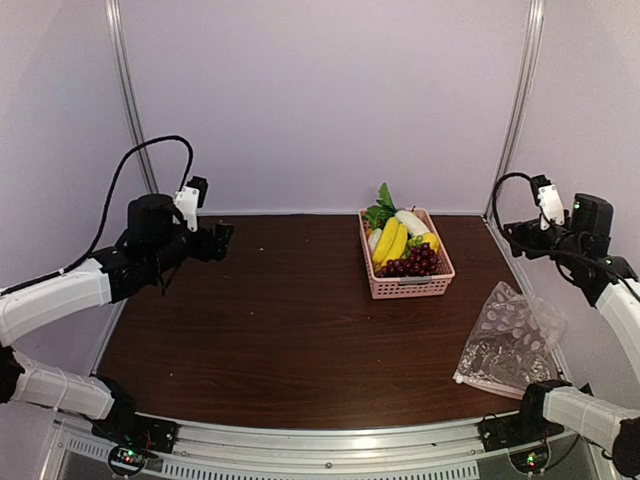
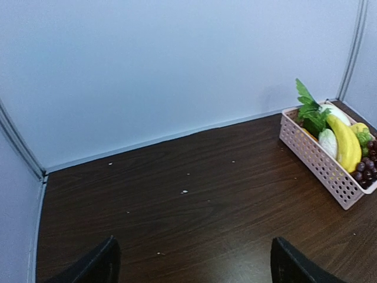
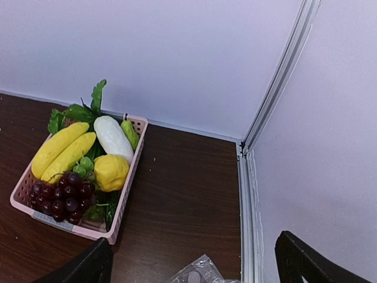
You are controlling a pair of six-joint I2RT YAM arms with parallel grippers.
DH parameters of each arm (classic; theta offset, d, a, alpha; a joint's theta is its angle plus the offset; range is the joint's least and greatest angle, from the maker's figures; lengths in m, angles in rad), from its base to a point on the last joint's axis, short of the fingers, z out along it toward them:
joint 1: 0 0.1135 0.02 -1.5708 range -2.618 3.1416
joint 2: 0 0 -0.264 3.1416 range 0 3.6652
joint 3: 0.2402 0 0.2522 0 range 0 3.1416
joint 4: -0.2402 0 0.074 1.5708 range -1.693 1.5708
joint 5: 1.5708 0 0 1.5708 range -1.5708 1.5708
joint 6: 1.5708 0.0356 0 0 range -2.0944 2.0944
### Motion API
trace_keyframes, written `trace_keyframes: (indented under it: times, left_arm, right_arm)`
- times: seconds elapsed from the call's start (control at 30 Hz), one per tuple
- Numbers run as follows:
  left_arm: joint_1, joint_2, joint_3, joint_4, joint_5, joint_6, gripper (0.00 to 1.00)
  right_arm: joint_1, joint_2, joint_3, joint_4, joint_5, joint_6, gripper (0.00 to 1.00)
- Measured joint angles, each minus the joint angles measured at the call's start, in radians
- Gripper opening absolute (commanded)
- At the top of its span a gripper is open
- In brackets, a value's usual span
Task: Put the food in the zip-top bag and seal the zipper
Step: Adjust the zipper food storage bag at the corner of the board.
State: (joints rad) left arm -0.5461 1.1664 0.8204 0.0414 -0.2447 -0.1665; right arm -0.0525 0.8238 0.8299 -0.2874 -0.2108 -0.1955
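Clear, crinkly plastic lay nearest: the zip-top bag (image 1: 510, 345) rested flat on the dark table (image 1: 280, 320) at its near right corner, empty. Its long axis ran roughly near to far, leaning a little right at the far end. Which end carried the zipper could not be made out from above; only a scrap of the bag showed in the right wrist view.

Further back, both arms hung raised and off the work. The left gripper (image 1: 225, 238) hovered over the table's left side, its fingers (image 2: 103, 265) spread wide with nothing between them. The right gripper (image 1: 508, 236) hovered at the right edge beyond the bag, its fingers (image 3: 88, 268) likewise wide apart and empty.

Farthest, near the back wall, the pink basket (image 1: 410, 288) held all the food (image 1: 405, 248). The grapes (image 1: 415, 262) sat at its near end. The bananas (image 1: 390, 243) and white radish (image 1: 410, 222) lay lengthwise along it, and the leafy greens (image 1: 380, 208) stuck out at the far end.

By my reading, the task had not begun. The next move probably called for one gripper to hold the bag's mouth open while the other fetched a piece from the basket.
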Motion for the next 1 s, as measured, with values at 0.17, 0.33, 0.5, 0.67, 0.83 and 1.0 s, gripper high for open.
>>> trace_keyframes:
  times: [0.17, 0.33, 0.5, 0.67, 0.83, 1.0]
  left_arm:
    - [-0.071, 0.059, -0.001, 0.031, 0.122, -0.011, 0.83]
    - [-0.166, 0.212, 0.038, 0.019, 0.194, -0.079, 0.79]
    - [-0.261, 0.386, 0.138, -0.021, 0.243, -0.163, 0.78]
    - [-0.338, 0.54, 0.296, -0.058, 0.251, -0.253, 0.78]
    - [-0.397, 0.701, 0.483, -0.069, 0.252, -0.331, 0.78]
    - [-0.433, 0.766, 0.553, -0.072, 0.253, -0.366, 0.78]
  right_arm:
    - [0.014, 0.0, -0.046, -0.097, 0.003, -0.191, 0.98]
    - [0.024, -0.002, -0.106, -0.226, -0.001, -0.38, 0.92]
    - [0.032, -0.035, -0.166, -0.352, -0.009, -0.531, 0.88]
    - [0.037, -0.082, -0.199, -0.456, -0.013, -0.651, 0.81]
    - [0.042, -0.088, -0.216, -0.591, -0.042, -0.806, 0.77]
    - [0.047, -0.069, -0.243, -0.7, -0.043, -0.94, 0.78]
